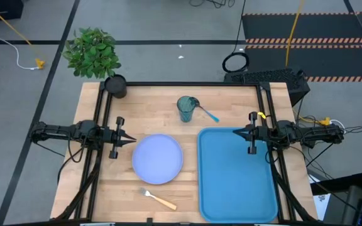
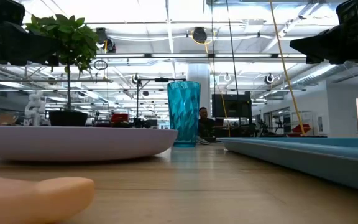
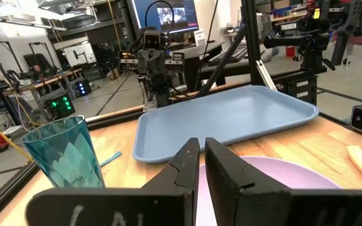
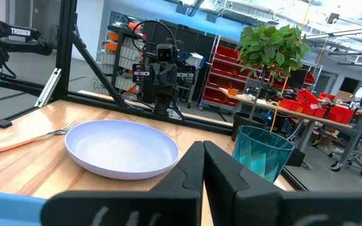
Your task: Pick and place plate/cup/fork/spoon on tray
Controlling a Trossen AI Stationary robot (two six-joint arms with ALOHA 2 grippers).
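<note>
Left pincer [image 1: 132, 139]: I am holding it nearly closed, empty, beside the plate [image 1: 158, 159] at frame centre. Right pincer [image 1: 236, 132]: closed over the tray [image 1: 237, 188]. Risk: thin rim slipping out.

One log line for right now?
left tool: shut, by plate | right tool: shut, over tray | tray: nothing placed yet

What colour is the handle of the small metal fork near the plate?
Orange-tan, on the small silver-tined metal fork; it shows best in the high view.
</note>
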